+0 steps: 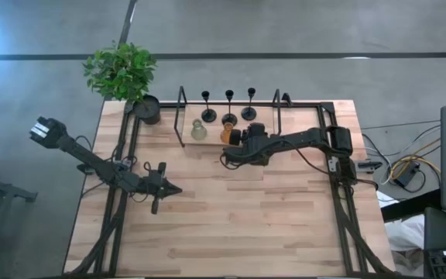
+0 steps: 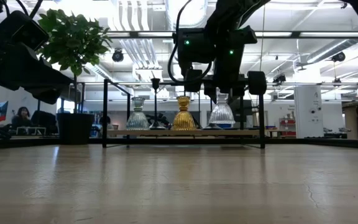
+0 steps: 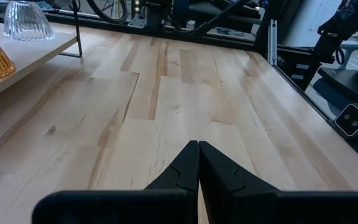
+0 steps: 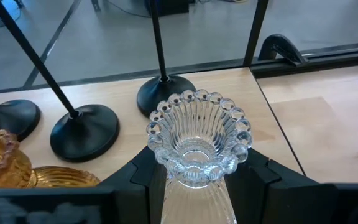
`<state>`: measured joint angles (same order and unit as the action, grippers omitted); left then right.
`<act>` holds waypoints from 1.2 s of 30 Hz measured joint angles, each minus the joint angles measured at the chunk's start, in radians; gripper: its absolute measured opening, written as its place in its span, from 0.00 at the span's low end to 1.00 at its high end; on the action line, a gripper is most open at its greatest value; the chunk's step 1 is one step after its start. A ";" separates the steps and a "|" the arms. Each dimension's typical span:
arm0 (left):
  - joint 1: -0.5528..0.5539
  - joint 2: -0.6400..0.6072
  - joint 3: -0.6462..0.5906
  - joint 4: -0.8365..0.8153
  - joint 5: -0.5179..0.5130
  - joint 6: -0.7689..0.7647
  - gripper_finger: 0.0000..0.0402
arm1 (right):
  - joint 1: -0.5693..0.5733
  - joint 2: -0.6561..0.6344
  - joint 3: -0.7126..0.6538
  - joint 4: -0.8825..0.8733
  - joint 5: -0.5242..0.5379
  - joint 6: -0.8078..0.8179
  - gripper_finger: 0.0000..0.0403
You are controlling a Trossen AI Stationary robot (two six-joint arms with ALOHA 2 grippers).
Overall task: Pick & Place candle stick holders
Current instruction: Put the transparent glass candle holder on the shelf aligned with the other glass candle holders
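I have the right gripper closed on the clear holder, a ribbed glass cup with a beaded rim, standing on the wooden shelf at the bench's far edge beside the amber holder. Three black holders, domed bases with thin stems, stand behind. The left gripper is fully closed, empty, over bare bench.
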<state>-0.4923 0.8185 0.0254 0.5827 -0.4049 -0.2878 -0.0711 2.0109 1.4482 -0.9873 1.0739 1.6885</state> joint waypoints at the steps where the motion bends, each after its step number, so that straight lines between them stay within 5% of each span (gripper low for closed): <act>1: 0.000 0.000 0.000 0.000 0.000 0.000 0.04 | -0.002 0.000 -0.001 0.001 0.000 -0.004 0.31; 36: 0.000 0.000 0.000 0.000 0.000 0.000 0.04 | -0.035 0.001 -0.026 0.037 -0.059 -0.020 0.31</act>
<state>-0.4925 0.8185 0.0254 0.5825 -0.4049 -0.2880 -0.1059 2.0121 1.4224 -0.9501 1.0150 1.6680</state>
